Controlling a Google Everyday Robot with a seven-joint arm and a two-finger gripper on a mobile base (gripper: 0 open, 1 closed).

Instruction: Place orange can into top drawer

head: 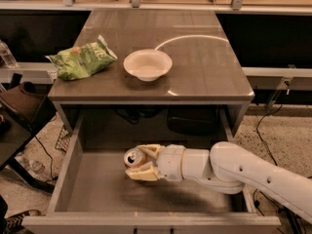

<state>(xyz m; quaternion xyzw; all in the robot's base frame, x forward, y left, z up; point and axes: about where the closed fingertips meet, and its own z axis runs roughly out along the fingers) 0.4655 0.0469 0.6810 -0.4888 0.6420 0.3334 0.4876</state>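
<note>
The orange can (133,158) is roughly upright, tilted a little, with its silver top facing left and up, inside the open top drawer (97,194). My gripper (140,162) reaches in from the right on a white arm. Its cream fingers (141,174) are closed around the can, one on each side of it. The can is held low over the drawer's grey floor, near the middle; I cannot tell whether it touches the floor.
On the grey-brown tabletop (204,67) above the drawer lie a green crinkled chip bag (82,58) at the left and a white bowl (147,64) in the middle. A dark chair (19,111) stands at the left. Cables run on the floor at the right.
</note>
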